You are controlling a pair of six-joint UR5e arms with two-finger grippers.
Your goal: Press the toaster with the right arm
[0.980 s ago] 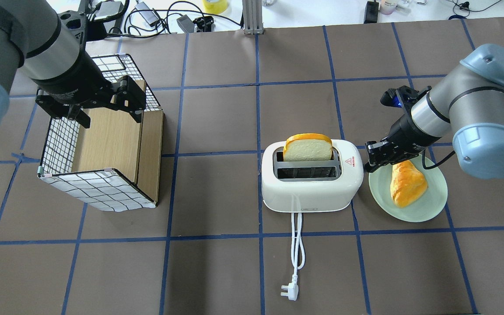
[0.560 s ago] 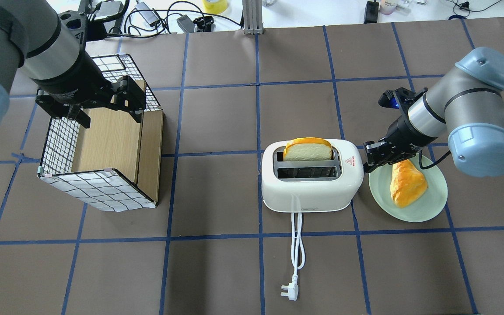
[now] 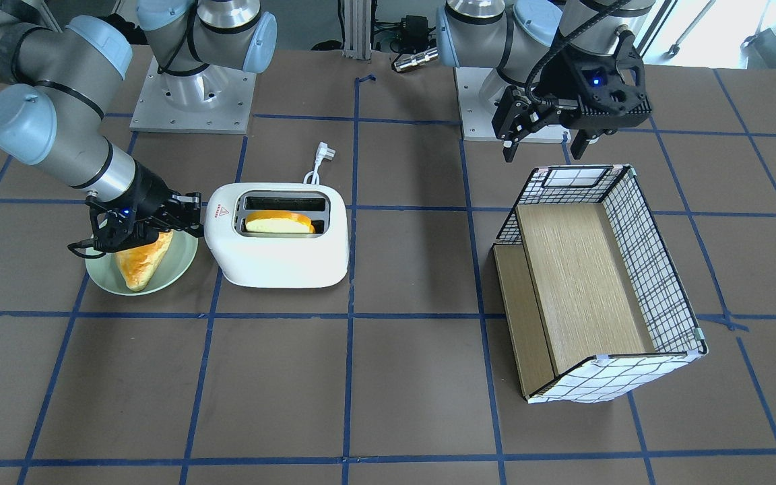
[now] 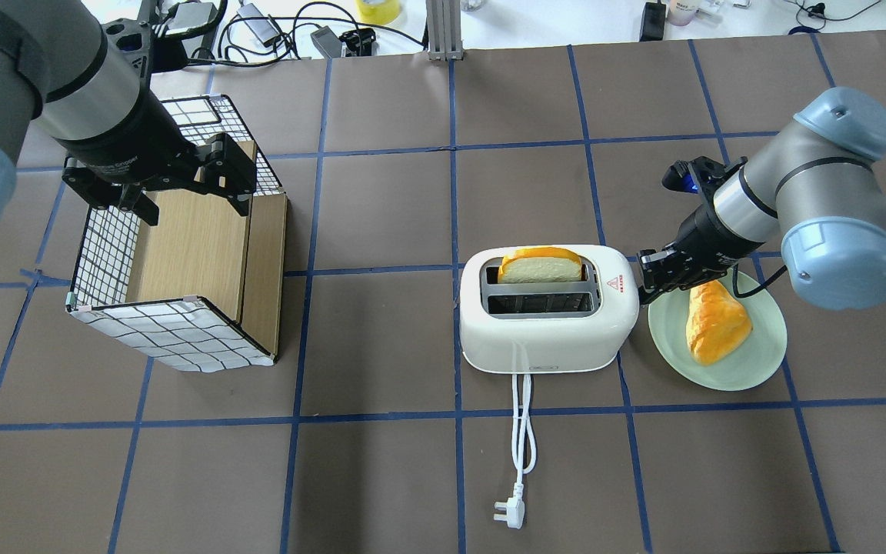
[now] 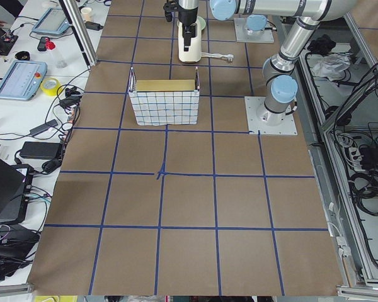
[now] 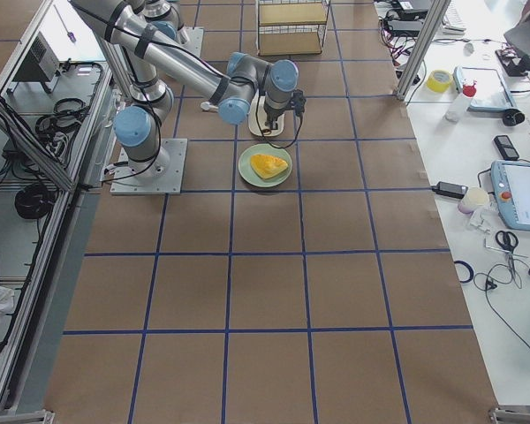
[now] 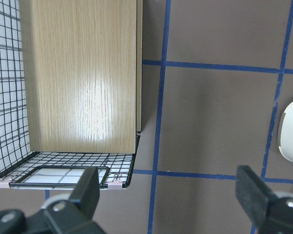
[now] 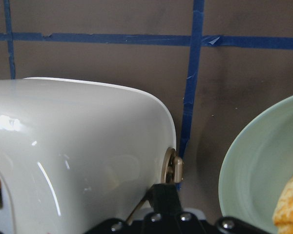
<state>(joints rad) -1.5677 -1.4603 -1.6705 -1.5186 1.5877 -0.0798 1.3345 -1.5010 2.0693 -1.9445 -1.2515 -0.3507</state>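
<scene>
White toaster [image 4: 547, 338] holding bread slice [image 4: 539, 267], green plate [image 4: 754, 363] holding pastry [image 4: 712, 323]

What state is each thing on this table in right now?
toaster: one slot loaded, the other empty.
bread slice: sunk partly into its slot, top showing.
plug: unplugged, lying on the table.
right arm: jaws shut, tip at the toaster's lever.
wire box: open, nothing inside.
left arm: jaws open, above the wire box's edge.
plate: holding a piece of bread.

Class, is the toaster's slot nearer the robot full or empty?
Empty: the toaster's near slot shows bare metal; the bread slice fills the other.
</scene>
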